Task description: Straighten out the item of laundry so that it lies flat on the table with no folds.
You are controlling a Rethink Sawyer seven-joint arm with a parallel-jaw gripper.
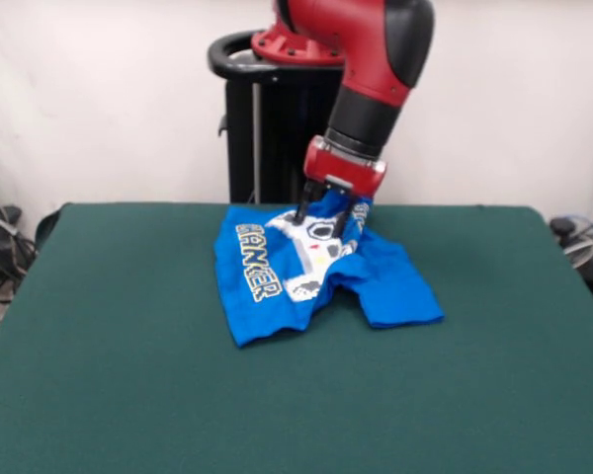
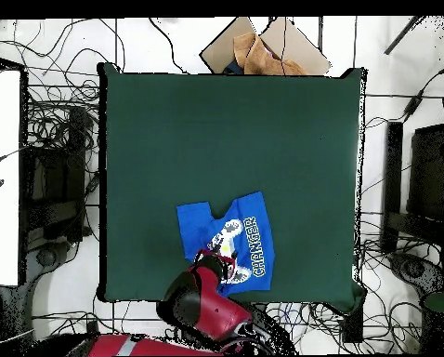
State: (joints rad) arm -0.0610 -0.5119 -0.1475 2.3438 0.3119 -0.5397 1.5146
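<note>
Green felt table (image 1: pixel 99 326); blue T-shirt (image 1: pixel 395 286) crumpled nr robot-side edge, print up. Gripper (image 1: pixel 325 214) fingers stand open around a raised fold of shirt's far part.

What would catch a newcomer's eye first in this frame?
The bright blue T-shirt stands out against the dark green table; it lies crumpled near the table's robot side, its print folded so only part of the yellow-outlined lettering reads. Next comes the red and black arm, coming down from above with its gripper planted on the shirt's print, the jaws fully open around bunched cloth.
</note>
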